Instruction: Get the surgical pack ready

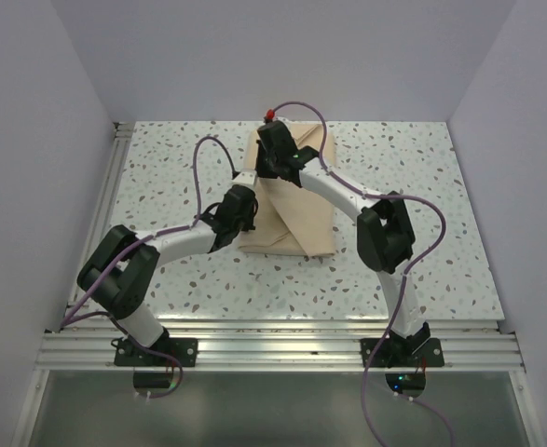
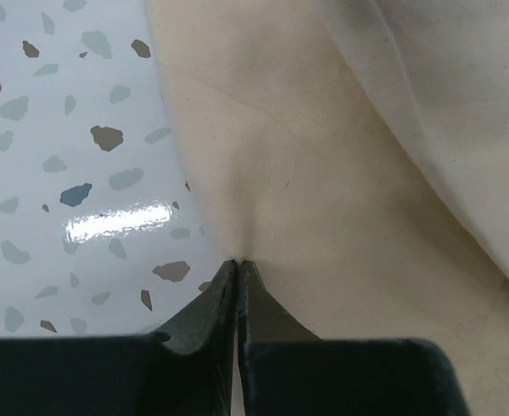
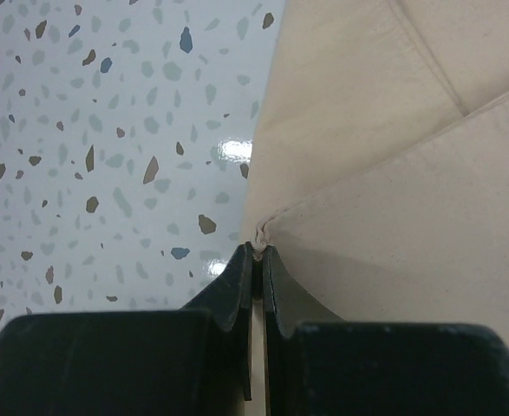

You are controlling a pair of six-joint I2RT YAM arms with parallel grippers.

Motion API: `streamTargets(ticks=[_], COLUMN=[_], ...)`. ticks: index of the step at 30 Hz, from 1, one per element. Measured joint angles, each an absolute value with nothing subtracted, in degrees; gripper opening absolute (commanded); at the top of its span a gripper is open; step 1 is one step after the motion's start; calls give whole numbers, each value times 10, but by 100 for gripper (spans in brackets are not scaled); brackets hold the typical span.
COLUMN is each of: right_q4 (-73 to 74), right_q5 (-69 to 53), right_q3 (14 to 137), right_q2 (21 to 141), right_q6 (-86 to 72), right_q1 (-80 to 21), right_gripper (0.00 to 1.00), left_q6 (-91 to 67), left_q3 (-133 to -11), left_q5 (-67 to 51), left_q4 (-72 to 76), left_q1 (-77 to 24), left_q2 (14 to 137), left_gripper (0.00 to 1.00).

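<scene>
Top external view: the tan cloth bundle (image 1: 303, 223) lies at the middle of the speckled table (image 1: 161, 168). It is a folded oblong, and its long axis runs from the near side toward the far side. One short end faces the arm bases and the other faces the far wall. A diagonal flap crosses its upper face. The left gripper (image 1: 239, 212) sits at the bundle's left long edge, toward the near end. The right gripper (image 1: 278, 158) sits over the far-left part of the bundle (finger detail is too small to read here). Left wrist view: the left gripper (image 2: 238, 264) is clenched. Both fingers are pressed together, with the tips at the cloth's edge, and the fabric puckers into the tips. The cloth fills the right of the view and bare table (image 2: 63, 173) fills the left. Right wrist view: the right gripper (image 3: 257, 253) is likewise clenched, and a small gathered fold of the cloth border is nipped at the tips. The cloth (image 3: 393, 217) spreads to the right with a hemmed layer edge running across it. The table (image 3: 107, 130) lies to the left.
</scene>
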State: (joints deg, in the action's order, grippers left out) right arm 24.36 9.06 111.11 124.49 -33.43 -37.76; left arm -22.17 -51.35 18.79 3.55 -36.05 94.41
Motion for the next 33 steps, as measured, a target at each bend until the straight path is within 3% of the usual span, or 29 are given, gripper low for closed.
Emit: streamTargets(ticks=[20, 27, 33], right_q4=[169, 119, 85], right_q5=[30, -2, -17], right_q3=[1114, 1095, 1092], right_q2=[1324, 1329, 1329], right_q6=[-421, -448, -457], right_q1=[-385, -386, -388], right_gripper=[0, 34, 46], left_q6=[-203, -204, -214], left_q3=[-514, -514, -511], left_q5=[216, 221, 219], left_q4=[35, 35, 36], left_q1=[-369, -369, -368], left_q2=[944, 944, 943], left_gripper=[4, 10, 20])
